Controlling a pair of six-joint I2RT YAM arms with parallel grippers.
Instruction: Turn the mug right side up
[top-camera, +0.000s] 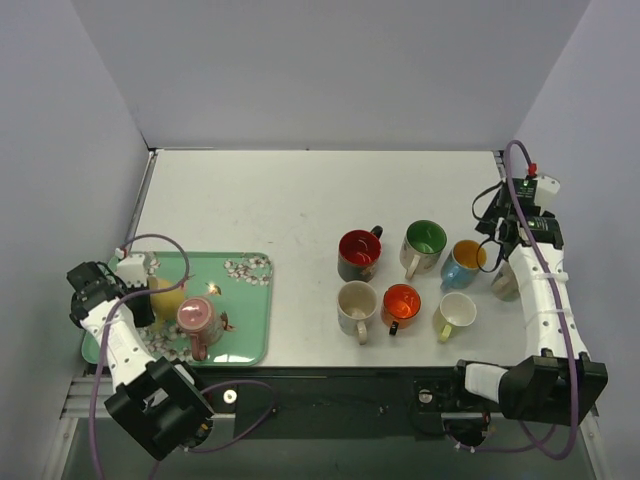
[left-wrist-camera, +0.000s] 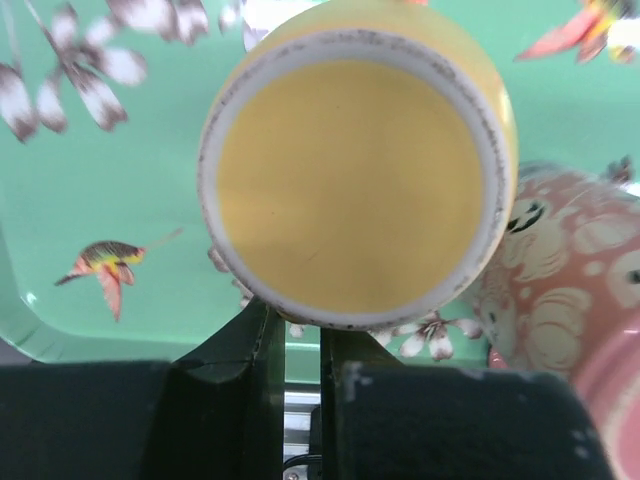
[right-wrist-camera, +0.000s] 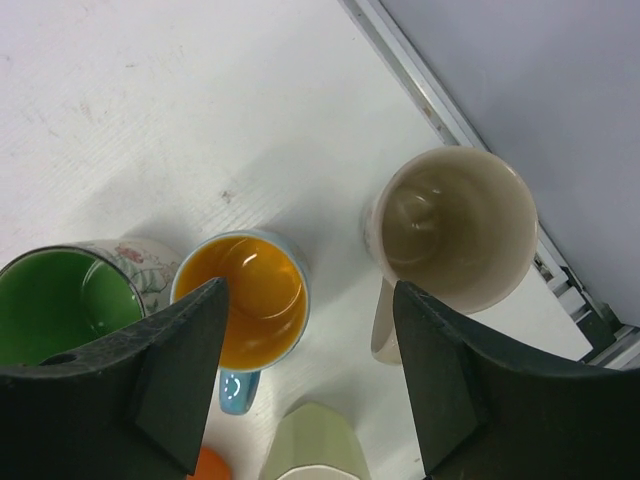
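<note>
A yellow mug (top-camera: 167, 297) stands upside down on the green flowered tray (top-camera: 250, 312). In the left wrist view its flat base (left-wrist-camera: 350, 180) faces the camera. My left gripper (top-camera: 141, 300) is at the mug's near side. Its fingers (left-wrist-camera: 292, 335) are nearly together and reach under the base rim, where the handle is hidden, so they seem shut on it. A pink patterned mug (top-camera: 198, 320) stands just right of the yellow one, and it also shows in the left wrist view (left-wrist-camera: 580, 290). My right gripper (top-camera: 498, 252) is open and empty above the upright mugs (right-wrist-camera: 310, 300).
Several upright mugs stand on the white table at the right: red (top-camera: 358, 252), green (top-camera: 424, 243), blue with an orange inside (right-wrist-camera: 240, 300), beige (right-wrist-camera: 455, 230), white (top-camera: 356, 306), orange (top-camera: 401, 303) and pale green (top-camera: 457, 314). The table's right edge rail (right-wrist-camera: 440, 110) is close to the beige mug.
</note>
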